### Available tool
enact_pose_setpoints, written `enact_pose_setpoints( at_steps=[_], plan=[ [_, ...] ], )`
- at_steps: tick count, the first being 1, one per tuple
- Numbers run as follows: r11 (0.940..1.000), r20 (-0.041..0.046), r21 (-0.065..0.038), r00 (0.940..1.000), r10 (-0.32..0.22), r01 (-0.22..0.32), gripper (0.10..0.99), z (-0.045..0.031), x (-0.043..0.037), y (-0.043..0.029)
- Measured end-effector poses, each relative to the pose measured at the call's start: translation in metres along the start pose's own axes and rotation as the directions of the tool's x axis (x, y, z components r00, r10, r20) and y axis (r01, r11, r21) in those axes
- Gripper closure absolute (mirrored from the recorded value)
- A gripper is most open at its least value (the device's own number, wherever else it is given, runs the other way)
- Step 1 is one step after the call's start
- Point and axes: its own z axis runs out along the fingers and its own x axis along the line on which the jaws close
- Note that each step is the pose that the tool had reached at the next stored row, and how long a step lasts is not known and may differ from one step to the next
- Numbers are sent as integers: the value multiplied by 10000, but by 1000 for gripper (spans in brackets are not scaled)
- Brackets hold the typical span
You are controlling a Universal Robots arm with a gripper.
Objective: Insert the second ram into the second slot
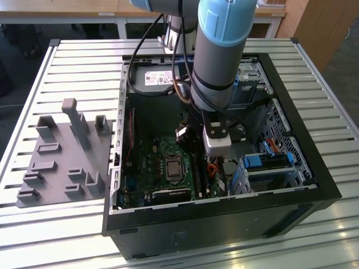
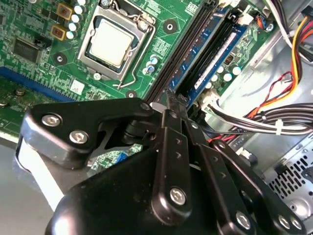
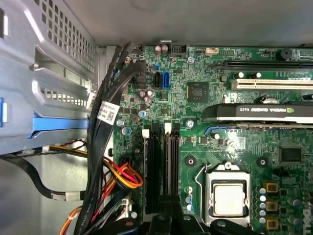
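The second ram [image 2: 216, 53], a dark blue stick with a small pale label, stands on edge in a memory slot [image 2: 180, 56] row beside the processor. My gripper [image 2: 172, 100] hangs low inside the open computer case [image 1: 224, 210], just over the near end of that row. Its black fingers [image 2: 168, 147] are shut tip to tip, with nothing visible between them. I cannot tell whether the tips touch the stick. In the first wrist view the dark slots [image 3: 154, 166] run lengthwise on the green motherboard [image 3: 234, 147], and the gripper [image 3: 166, 220] sits at their end.
The processor socket [image 2: 110, 41] lies close beside the slots. A thick cable bundle [image 3: 105, 161] with red and yellow wires runs on the other side. A graphics card [image 3: 259, 112] crosses the board. A grey fixture plate [image 1: 64, 157] rests outside the case on the exterior view's left.
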Motion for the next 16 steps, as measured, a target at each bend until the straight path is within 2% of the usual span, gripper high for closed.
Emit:
enact_pose_setpoints(
  at_steps=[13,16],
  plan=[
    [10000,4,-6,10000,1,-1,961,140,0,2],
    [10000,18,-28,10000,2,-2,961,143,1,0]
  ],
)
